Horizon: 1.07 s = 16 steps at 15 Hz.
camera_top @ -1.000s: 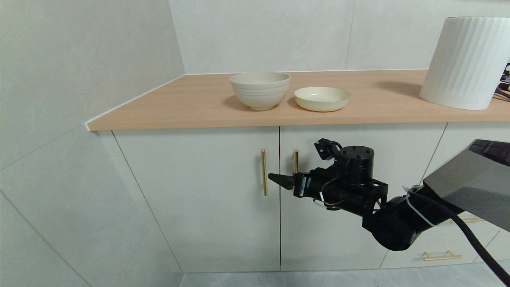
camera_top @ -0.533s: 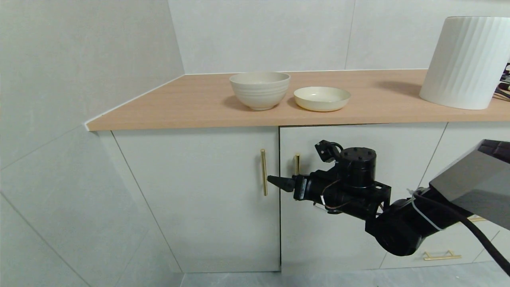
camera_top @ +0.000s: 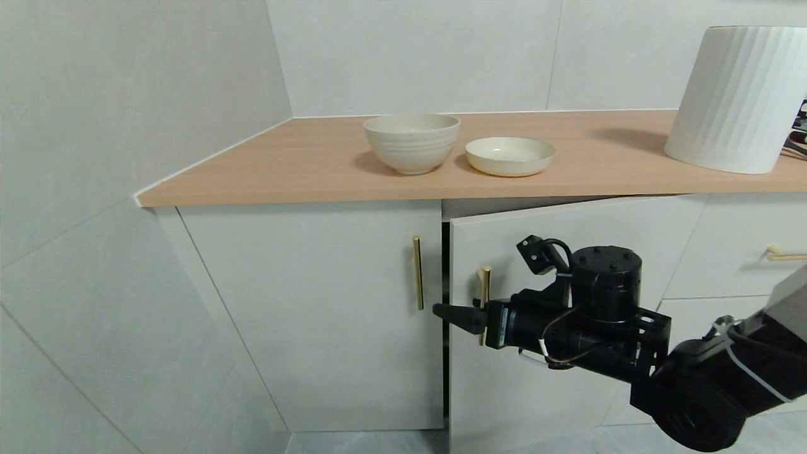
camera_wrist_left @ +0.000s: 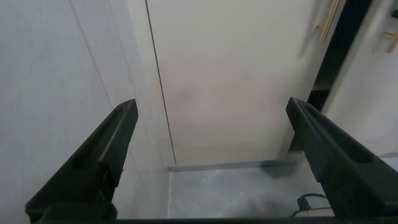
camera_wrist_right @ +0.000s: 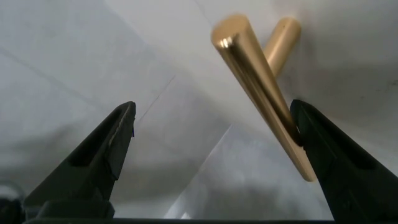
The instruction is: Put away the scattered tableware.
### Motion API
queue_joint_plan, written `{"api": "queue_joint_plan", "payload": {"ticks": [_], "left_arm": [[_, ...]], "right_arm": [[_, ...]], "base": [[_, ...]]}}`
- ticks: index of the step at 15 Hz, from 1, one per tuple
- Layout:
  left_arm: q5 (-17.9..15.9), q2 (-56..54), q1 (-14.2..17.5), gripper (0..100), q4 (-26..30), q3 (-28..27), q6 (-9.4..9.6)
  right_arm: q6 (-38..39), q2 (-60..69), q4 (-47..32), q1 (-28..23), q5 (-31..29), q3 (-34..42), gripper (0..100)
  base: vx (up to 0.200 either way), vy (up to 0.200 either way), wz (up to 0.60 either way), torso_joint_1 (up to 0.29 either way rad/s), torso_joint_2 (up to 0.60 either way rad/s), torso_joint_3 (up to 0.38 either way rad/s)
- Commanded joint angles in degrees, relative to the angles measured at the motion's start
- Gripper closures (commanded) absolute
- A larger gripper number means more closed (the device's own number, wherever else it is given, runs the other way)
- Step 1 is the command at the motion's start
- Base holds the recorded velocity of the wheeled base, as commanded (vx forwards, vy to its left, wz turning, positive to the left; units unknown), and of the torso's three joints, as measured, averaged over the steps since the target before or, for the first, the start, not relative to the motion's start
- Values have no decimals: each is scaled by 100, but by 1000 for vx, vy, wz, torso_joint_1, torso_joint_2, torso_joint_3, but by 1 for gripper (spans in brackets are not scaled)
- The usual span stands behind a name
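Observation:
A beige ribbed bowl (camera_top: 411,142) and a shallow cream plate (camera_top: 509,155) stand side by side on the wooden countertop (camera_top: 302,170). Below them, the right cabinet door (camera_top: 567,221) is ajar, showing a dark gap beside the left door (camera_top: 302,302). My right gripper (camera_top: 455,313) is at that door's brass handle (camera_top: 484,296). In the right wrist view the right gripper (camera_wrist_right: 211,130) is open, and the handle (camera_wrist_right: 261,87) runs between its fingers, against one of them. My left gripper (camera_wrist_left: 211,118) is open and holds nothing, low in front of the left door (camera_wrist_left: 236,81).
A tall white ribbed container (camera_top: 737,94) stands on the counter's right end. The left door has its own brass handle (camera_top: 417,280). Drawers with brass handles (camera_top: 785,254) lie to the right. A tiled wall closes the left side, with grey floor (camera_wrist_left: 236,193) below.
The right cabinet door has swung from shut to partly open. My right arm has drawn back and to the right, with the handle between its fingers.

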State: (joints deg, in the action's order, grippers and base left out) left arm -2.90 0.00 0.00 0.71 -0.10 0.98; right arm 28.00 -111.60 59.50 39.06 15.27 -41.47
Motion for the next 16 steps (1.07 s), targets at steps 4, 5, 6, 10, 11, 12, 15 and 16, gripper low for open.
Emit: {"api": "queue_joint_plan", "payload": {"ticks": [4,5,6,10,11,12,15,16], "left_arm": [[0,0,0,0,0,1,-1],[0,0,0,0,0,1,-1],[0,0,0,0,0,1,8],[-141,0,0,0,-167,-368,-62],[-246,0,0,0,-132,-438,-62],[-1564,211,-44,0,290,-1001,-71],[-3199,1934,-62,0,641,-2267,-115],[-3261,2224,-70,0,632,-2442,-115]], "right_arm": [[-5,974,26,163,19,930,0],[12,1018,70,163,28,966,0],[12,1018,88,172,55,992,0],[12,1009,88,234,107,1045,0],[12,1009,88,243,107,1053,0],[12,1018,88,278,107,1062,0],[30,1097,185,269,107,1203,0],[30,1097,211,269,107,1238,0]], "base": [[0,0,0,0,0,0],[0,0,0,0,0,0],[0,0,0,0,0,0],[0,0,0,0,0,0],[0,0,0,0,0,0],[0,0,0,0,0,0],[0,0,0,0,0,0],[0,0,0,0,0,0]]}}
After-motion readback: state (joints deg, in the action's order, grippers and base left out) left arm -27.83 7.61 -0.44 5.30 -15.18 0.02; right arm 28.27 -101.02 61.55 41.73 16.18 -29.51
